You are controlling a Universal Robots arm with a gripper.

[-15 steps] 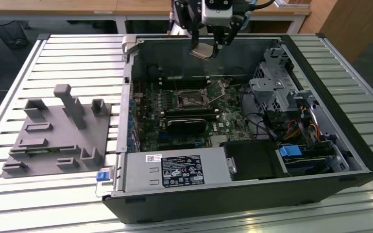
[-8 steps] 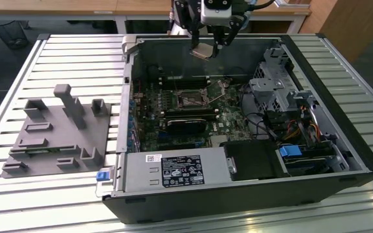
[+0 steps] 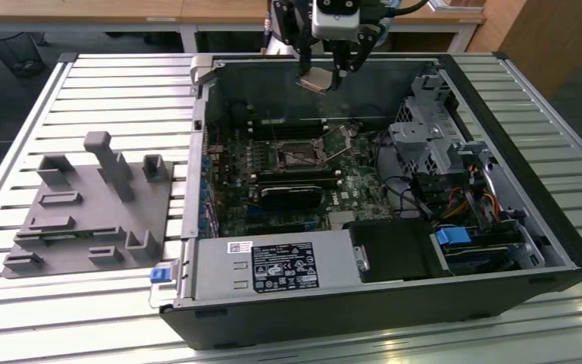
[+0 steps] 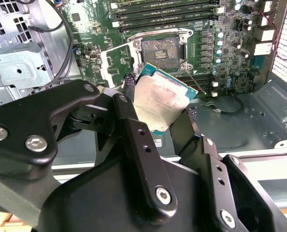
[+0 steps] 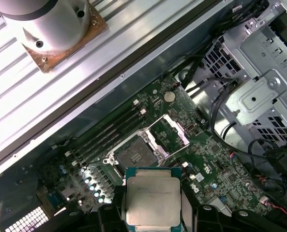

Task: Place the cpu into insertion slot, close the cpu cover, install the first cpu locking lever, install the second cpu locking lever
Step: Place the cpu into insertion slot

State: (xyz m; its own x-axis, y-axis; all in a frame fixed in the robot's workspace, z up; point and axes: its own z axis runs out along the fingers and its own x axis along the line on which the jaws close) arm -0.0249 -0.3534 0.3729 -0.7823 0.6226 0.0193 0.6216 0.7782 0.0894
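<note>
At the top centre of the exterior view, the gripper (image 3: 323, 77) hangs over the open computer case (image 3: 372, 315), fingers clamped on the tilted cpu (image 4: 160, 99). Mid-frame, the insertion slot (image 3: 296, 158) lies bare. In the second wrist view, the cpu cover (image 4: 112, 60) stands open beside it.

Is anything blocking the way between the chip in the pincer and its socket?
Nothing visible. The pincer holds the cpu above the bare insertion slot, whose cpu cover is swung open to one side.
</note>
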